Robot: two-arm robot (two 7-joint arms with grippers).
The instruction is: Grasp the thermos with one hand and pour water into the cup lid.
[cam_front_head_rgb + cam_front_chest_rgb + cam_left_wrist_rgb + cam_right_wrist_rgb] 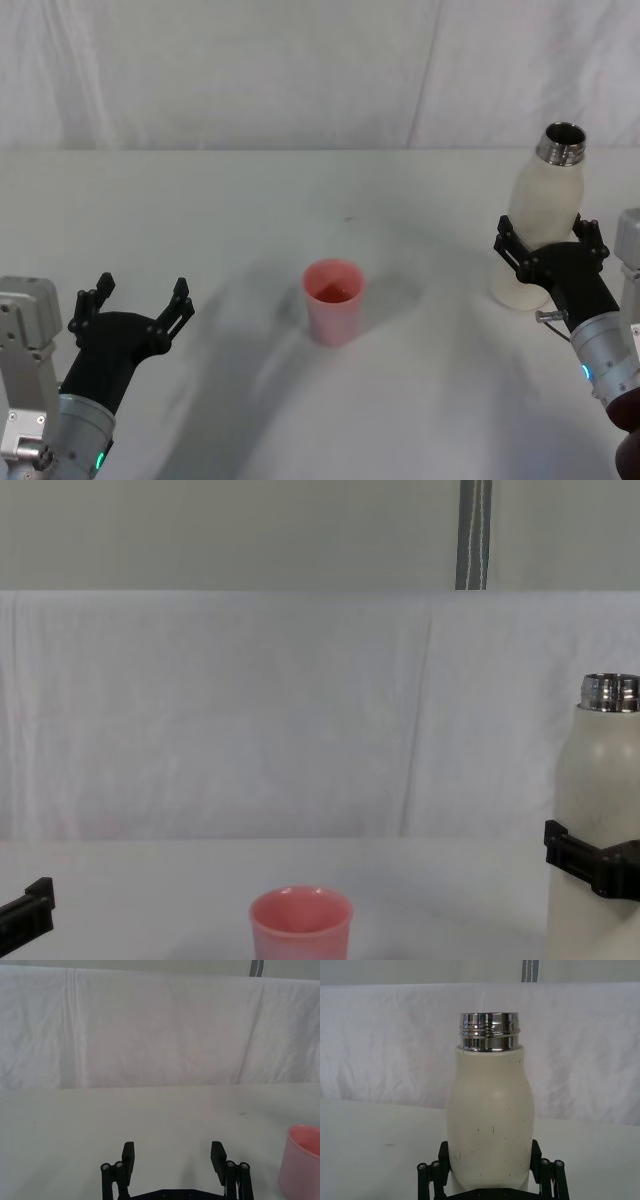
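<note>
My right tool (549,247) is black on a grey-silver wrist, and so is my left tool (138,305). The thermos (490,1120) is cream-white with fine dark speckles and a shiny steel neck. The cup lid is matte salmon-pink. The table (250,210) is plain white, with a white cloth backdrop (250,710) behind.

The right gripper (551,243) reaches forward on its grey wrist, jaws closed against the sides of the thermos (490,1120). The left gripper (139,303) hovers low, jaws spread wide with nothing between them.
</note>
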